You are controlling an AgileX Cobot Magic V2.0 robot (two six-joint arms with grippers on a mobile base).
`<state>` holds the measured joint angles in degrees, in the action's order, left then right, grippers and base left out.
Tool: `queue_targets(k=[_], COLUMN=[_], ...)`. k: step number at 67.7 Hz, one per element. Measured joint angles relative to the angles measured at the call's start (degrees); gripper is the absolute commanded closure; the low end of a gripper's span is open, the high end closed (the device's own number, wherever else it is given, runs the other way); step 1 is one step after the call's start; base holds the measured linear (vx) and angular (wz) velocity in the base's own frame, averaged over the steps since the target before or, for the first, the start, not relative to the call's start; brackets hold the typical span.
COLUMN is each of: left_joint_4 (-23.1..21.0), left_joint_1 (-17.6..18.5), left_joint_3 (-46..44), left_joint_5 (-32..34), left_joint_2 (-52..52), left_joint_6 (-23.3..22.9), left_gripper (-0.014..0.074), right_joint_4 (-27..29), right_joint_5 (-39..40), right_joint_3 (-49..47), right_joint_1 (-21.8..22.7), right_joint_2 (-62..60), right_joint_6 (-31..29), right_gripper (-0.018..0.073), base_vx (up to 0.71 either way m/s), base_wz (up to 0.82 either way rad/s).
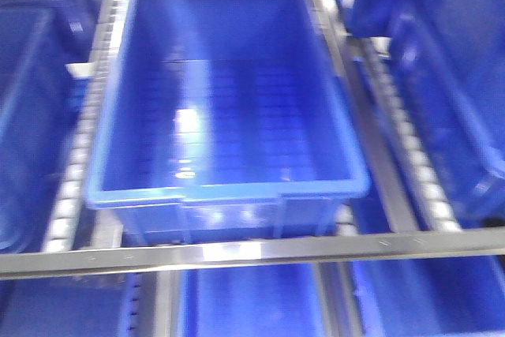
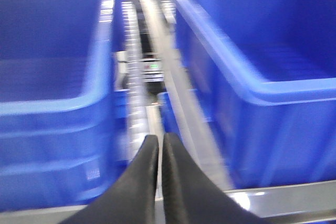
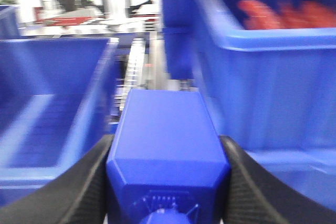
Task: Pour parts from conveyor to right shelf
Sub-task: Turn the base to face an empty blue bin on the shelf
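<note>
A bright-blue part (image 3: 165, 124) fills the lower middle of the right wrist view, and my right gripper (image 3: 167, 148) is shut on it, one black finger on each side. It is in front of the right shelf (image 1: 237, 252), a steel rack with pale roller lanes (image 3: 135, 66). My left gripper (image 2: 160, 139) is shut with nothing between its fingers, facing a roller lane (image 2: 135, 77) between two bins. In the front view an empty blue bin (image 1: 229, 192) sits on the shelf's rollers. Neither gripper shows in the front view. The conveyor is out of view.
The left wrist view has blue bins on both sides: one at left (image 2: 52, 103), one at right (image 2: 273, 93). In the right wrist view, a blue bin at right (image 3: 273, 77) holds red-orange items (image 3: 283, 14), and another bin (image 3: 47, 103) stands at left. More bins flank the front-view bin.
</note>
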<state>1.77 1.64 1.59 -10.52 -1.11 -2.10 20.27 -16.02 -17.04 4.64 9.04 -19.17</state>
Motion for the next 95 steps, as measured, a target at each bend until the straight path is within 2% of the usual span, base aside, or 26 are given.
queue_targets(k=[39,95], left_joint_4=[0.0,0.0], left_joint_1=[0.0,0.0], left_joint_3=[0.0,0.0], left_joint_5=[0.0,0.0], left_joint_2=[0.0,0.0], left_joint_6=[0.0,0.0], left_gripper=[0.0603,0.0603], right_joint_4=[0.0,0.0], right_joint_5=[0.0,0.0], right_joint_3=[0.0,0.0], right_joint_1=[0.0,0.0], right_joint_2=[0.0,0.0], right_joint_6=[0.0,0.0], right_gripper=[0.0564,0.0564], base_vx=[0.09,0.13], base_wz=[0.19,-0.07])
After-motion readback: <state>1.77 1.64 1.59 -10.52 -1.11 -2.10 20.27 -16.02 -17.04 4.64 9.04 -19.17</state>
